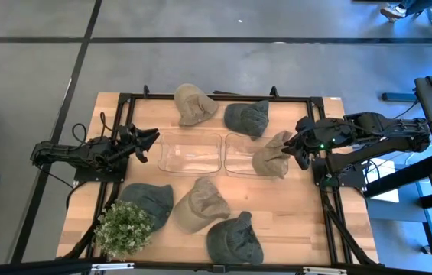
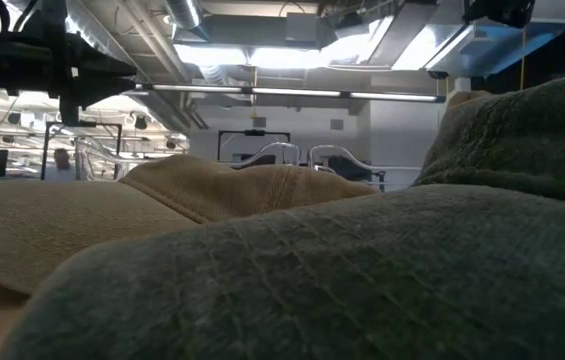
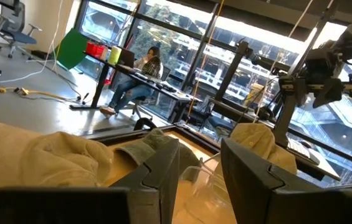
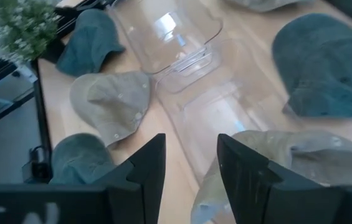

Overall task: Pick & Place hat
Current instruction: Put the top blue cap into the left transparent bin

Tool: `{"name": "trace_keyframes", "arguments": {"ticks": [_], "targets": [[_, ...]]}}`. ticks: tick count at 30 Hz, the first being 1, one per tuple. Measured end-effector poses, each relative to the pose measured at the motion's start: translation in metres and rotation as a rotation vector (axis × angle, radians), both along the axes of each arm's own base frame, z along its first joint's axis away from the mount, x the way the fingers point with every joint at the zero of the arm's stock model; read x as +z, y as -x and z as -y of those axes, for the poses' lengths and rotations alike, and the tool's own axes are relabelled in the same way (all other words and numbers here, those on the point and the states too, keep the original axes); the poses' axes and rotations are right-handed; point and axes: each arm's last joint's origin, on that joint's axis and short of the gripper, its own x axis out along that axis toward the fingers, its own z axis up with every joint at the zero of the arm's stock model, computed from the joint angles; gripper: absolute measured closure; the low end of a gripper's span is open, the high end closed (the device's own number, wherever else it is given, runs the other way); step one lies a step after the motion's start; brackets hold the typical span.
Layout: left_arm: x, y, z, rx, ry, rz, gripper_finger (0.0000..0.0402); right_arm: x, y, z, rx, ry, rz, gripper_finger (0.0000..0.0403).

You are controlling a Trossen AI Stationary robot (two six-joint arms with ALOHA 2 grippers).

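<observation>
Several tan and dark green caps lie around two clear bins at the table's middle. One tan cap (image 1: 271,156) (image 4: 294,165) lies draped over the right rim of the right bin (image 1: 238,153) (image 4: 219,112). My right gripper (image 1: 298,149) (image 4: 191,162) is open and hovers just to the right of this cap, with the cap beside one finger and nothing between the two. My left gripper (image 1: 153,140) (image 3: 199,171) is open too, level at the left bin's (image 1: 190,153) left rim, holding nothing.
Other caps: tan (image 1: 193,103) and green (image 1: 246,117) at the far side, green (image 1: 148,202), tan (image 1: 199,205) and green (image 1: 235,238) at the near side. A potted plant (image 1: 124,228) stands at the near left corner. Caps (image 2: 312,290) fill the lower half of the low view.
</observation>
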Motion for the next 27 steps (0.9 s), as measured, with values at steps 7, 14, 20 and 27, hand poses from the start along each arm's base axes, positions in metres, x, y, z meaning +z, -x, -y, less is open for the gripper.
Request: {"name": "trace_keyframes", "arguments": {"ticks": [7,14,20,27], "targets": [[0.0000,0.0000,0.0000,0.001,-0.005,-0.003,0.0288,0.0005,0.0001,0.0042,-0.087,0.039,0.010,0.0217],[0.0000,0.0000,0.0000,0.001,-0.005,-0.003,0.0288,-0.0012,0.0016,0.0081,-0.104,0.074,-0.017,0.0143],[0.0000,0.0000,0.0000,-0.003,0.010,0.006,0.0288,-0.0012,0.0016,0.0091,-0.074,0.114,-0.027,0.0097],[0.0000,0.0000,0.0000,-0.003,0.012,0.007,0.0288,-0.0014,0.0010,0.0091,-0.106,0.081,-0.022,0.0089]]}}
